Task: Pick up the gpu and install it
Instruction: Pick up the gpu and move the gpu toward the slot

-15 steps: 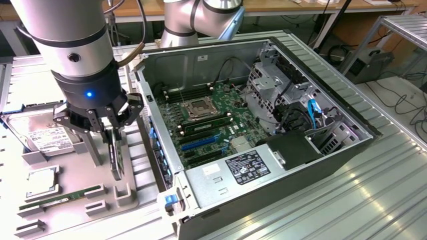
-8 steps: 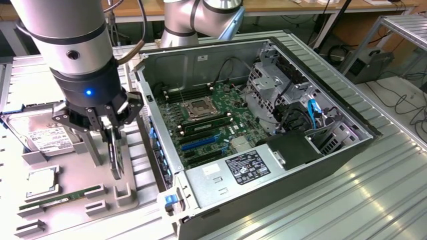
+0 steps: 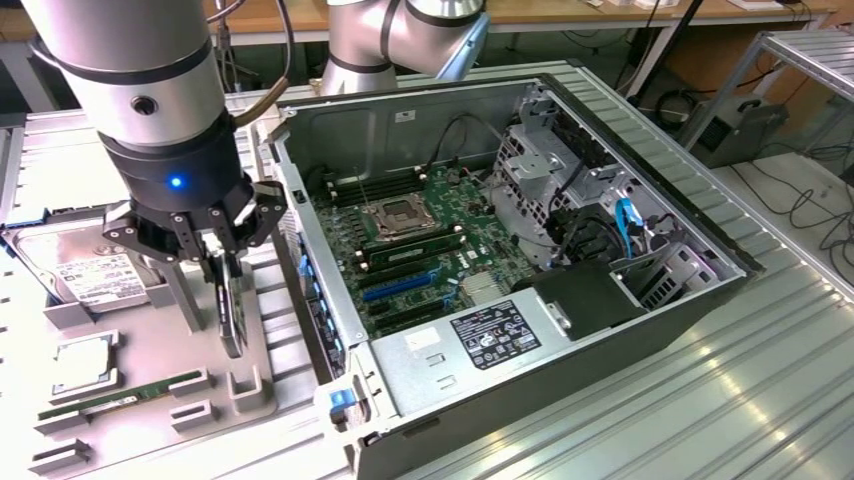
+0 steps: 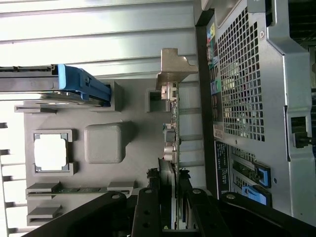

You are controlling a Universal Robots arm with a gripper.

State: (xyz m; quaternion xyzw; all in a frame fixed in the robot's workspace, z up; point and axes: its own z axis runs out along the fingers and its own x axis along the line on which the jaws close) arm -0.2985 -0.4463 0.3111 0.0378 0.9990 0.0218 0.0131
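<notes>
The claw (image 3: 218, 285) is clenched on the gpu (image 3: 234, 322), which hangs on edge above the grey parts tray (image 3: 154, 345), with the hard drive (image 3: 80, 272) at its nine o'clock and the open computer case (image 3: 667, 315) at its three o'clock in the exterior view.

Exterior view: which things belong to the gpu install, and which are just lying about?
Job: gpu, upright above the tray; gripper over it; open computer case.
Lying about: hard drive; memory stick; processor chip.
</notes>
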